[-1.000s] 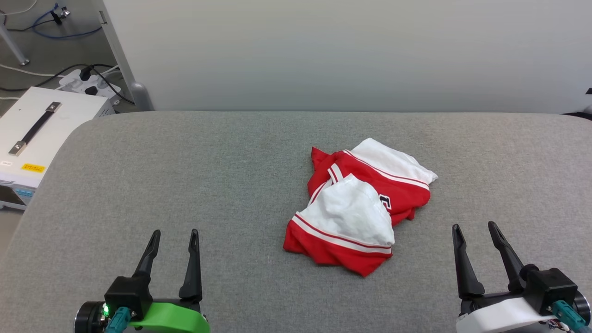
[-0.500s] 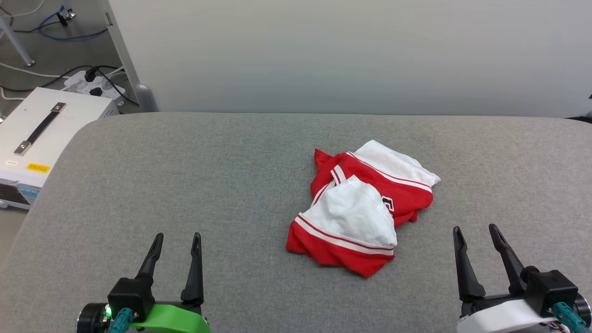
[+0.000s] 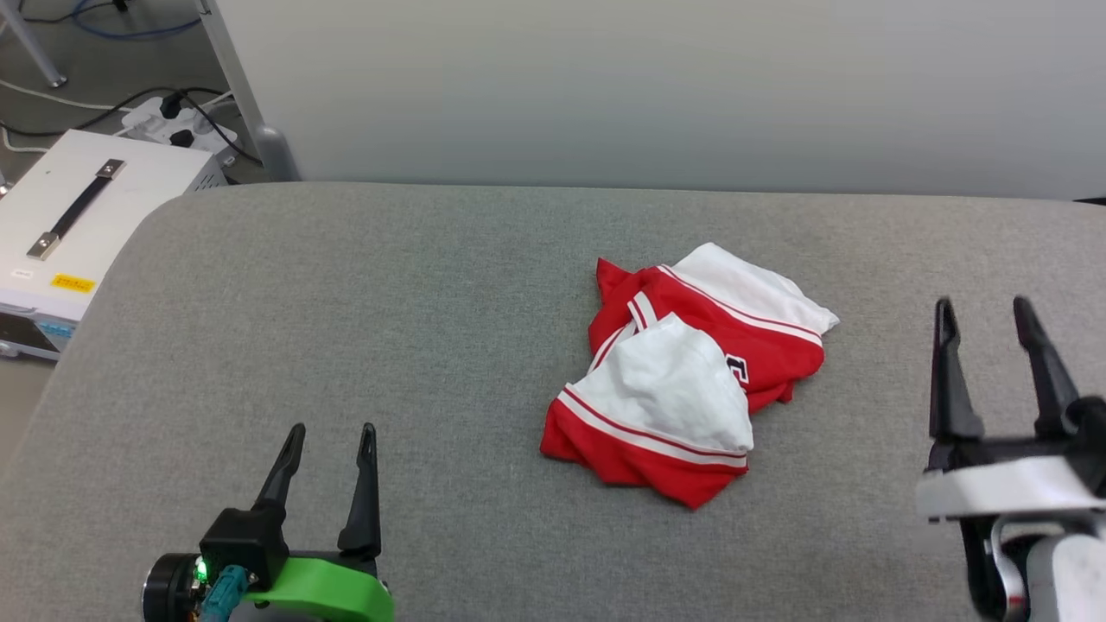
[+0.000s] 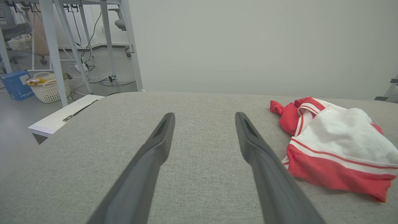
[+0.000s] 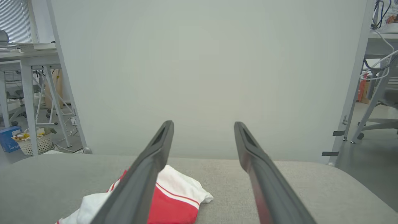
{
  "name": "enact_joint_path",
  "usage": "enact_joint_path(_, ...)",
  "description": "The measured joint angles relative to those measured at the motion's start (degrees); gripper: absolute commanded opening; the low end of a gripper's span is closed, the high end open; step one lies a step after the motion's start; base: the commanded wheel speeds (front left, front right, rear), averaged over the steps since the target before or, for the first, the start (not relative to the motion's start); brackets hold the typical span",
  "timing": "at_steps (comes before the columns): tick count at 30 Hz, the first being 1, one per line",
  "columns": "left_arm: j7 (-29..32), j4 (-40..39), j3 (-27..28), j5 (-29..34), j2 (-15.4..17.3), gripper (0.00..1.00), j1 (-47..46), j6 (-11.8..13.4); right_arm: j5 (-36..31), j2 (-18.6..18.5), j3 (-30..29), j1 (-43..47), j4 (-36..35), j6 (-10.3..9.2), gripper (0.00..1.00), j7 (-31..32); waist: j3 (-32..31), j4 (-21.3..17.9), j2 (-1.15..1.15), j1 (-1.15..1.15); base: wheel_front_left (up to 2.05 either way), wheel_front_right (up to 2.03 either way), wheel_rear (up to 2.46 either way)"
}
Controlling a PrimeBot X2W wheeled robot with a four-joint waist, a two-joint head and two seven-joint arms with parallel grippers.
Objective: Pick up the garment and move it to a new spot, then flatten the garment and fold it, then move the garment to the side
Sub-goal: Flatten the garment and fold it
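Observation:
The garment [image 3: 683, 371], a red jersey with white sleeves and red-white striped trim, lies crumpled in a heap right of the middle of the grey padded table [image 3: 346, 302]. It also shows at the right of the left wrist view as the garment [image 4: 335, 146], and low left in the right wrist view as the garment [image 5: 174, 199]. My left gripper [image 3: 333, 432] hovers open near the front left, well left of the heap. My right gripper [image 3: 985, 307] is open and raised at the right, apart from the cloth. Neither holds anything.
A white equipment box [image 3: 78, 216] with a black handle stands off the table's left edge, with a power strip and cables [image 3: 173, 121] on the floor behind it. A pale partition wall [image 3: 657, 86] runs behind the table. A white basket [image 4: 49, 88] sits on the floor.
My right gripper has lifted and moved forward, away from the front edge, staying open. The head camera has tilted slightly, shifting the whole picture. The left gripper and the garment stay put.

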Motion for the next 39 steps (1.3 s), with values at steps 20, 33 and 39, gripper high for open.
enact_joint_path(20, 0.0, -4.34, -2.56, -1.68, -0.11, 1.0, -11.54, 1.2, 13.25, -28.06, 26.87, -49.43, 25.12, 0.01, 1.0, 13.61, 15.46, 2.66, 0.0, 0.02, 0.0, 0.0, 0.0)
enact_joint_path(33, 0.0, -6.94, -5.83, -4.08, -0.13, 1.0, -15.62, 3.45, 40.05, -39.72, 57.38, -60.98, 31.56, 0.01, 1.0, 48.3, 24.83, 6.94, 0.0, 0.01, 0.0, 0.0, 0.0)
enact_joint_path(39, 0.0, -6.89, -6.55, -4.54, -0.13, 1.0, -16.31, 4.05, 43.02, -39.92, 61.86, -60.9, 34.16, -0.05, 1.0, 51.03, 27.21, 8.4, 0.0, 0.0, 0.0, 0.0, 0.0)
